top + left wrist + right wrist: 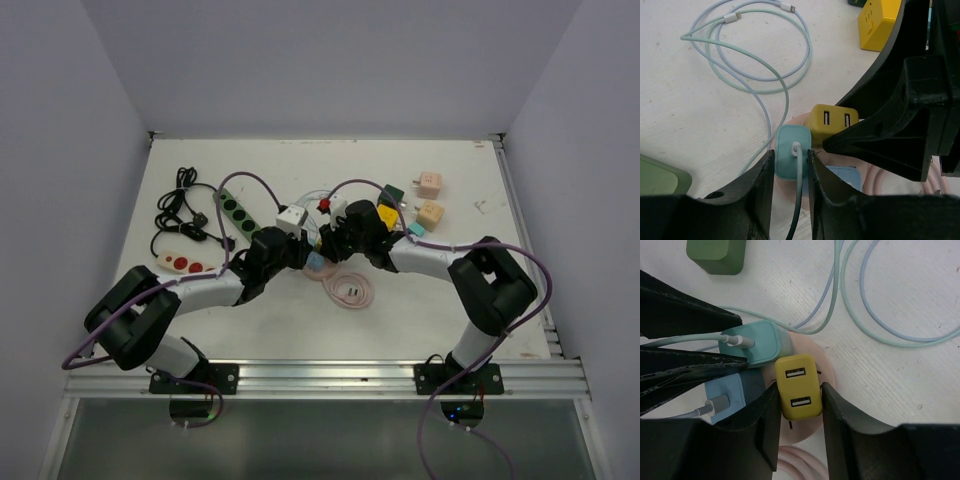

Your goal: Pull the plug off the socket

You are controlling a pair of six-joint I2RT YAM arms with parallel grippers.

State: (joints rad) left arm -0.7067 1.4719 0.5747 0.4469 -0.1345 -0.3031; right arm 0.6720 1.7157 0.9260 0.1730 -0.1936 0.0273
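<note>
A round pink socket lies mid-table with three plugs in it. The teal plug, with a pale green cable running from it, sits between my left gripper's jaws, which are shut on its sides. The yellow two-port plug is clamped between the jaws of my right gripper. A light blue plug with its own cable sits beside them, partly under the fingers. In the top view both grippers meet over the socket and hide part of it.
Loose pale blue and green cables loop behind the socket. A pink cable coil lies in front. A green power strip, yellow and dark green cube adapters, black cable, red-buttoned strip and peach cubes stand around.
</note>
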